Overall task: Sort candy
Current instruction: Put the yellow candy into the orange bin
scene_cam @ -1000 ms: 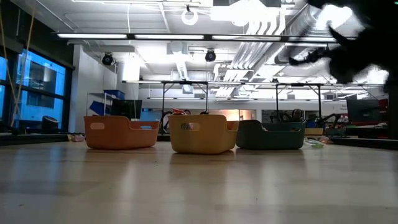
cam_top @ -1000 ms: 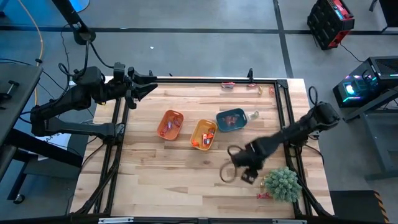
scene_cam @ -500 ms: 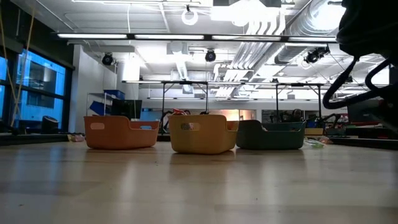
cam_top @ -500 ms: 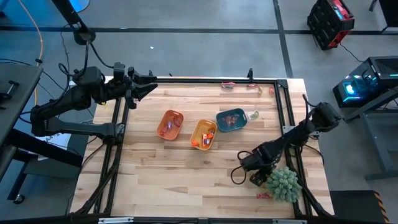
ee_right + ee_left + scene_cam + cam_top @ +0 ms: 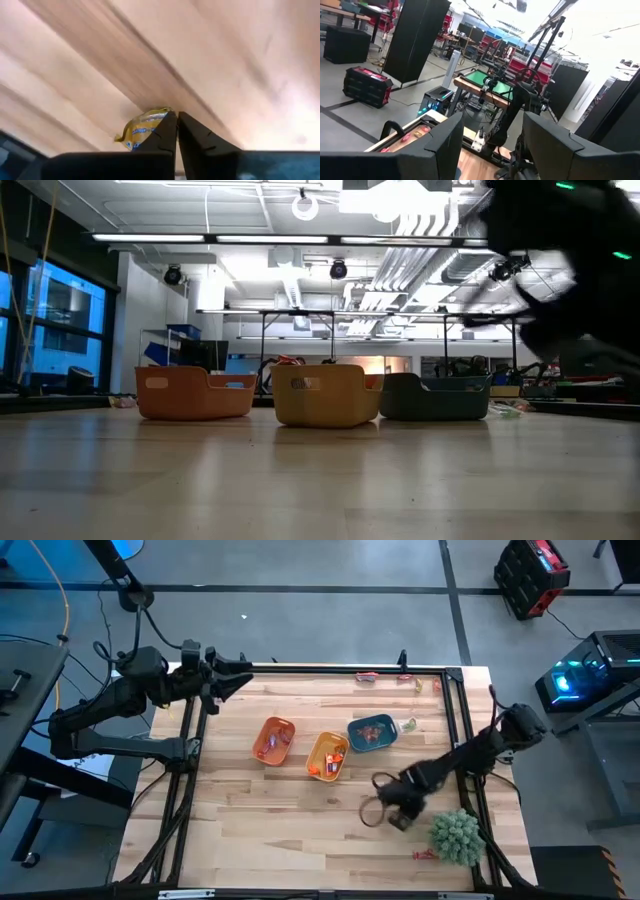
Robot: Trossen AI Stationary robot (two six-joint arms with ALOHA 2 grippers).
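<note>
My right gripper (image 5: 385, 812) is above the table's near right part, left of the green plant (image 5: 457, 836), and is shut on a small yellow-wrapped candy (image 5: 141, 131). In the low view it is a dark blur (image 5: 570, 270) above the table top. My left gripper (image 5: 240, 680) waits open and empty over the table's far left corner; its fingers also stand apart in the left wrist view (image 5: 492, 145). The orange bin (image 5: 273, 740), the yellow-orange bin (image 5: 328, 756) and the blue bin (image 5: 372, 733) stand in a row mid-table, each holding sweets. My right gripper pinches the yellow candy between its two fingertips (image 5: 167, 131). The fingers have it by one end of the wrapper (image 5: 152, 129), and the rest sticks out to one side. The fingers point down at the wooden table. The candy is off the table.
Loose sweets lie at the far edge (image 5: 366, 678) (image 5: 410, 681), one pale sweet lies beside the blue bin (image 5: 406, 725), and a red one lies near the plant (image 5: 422, 855). A black frame rail (image 5: 470, 770) runs along the table's right side. Bare wood lies in front of the bins.
My right gripper went toward the table's right edge, close to the plant, and then came back toward the left, moving fast enough to blur.
</note>
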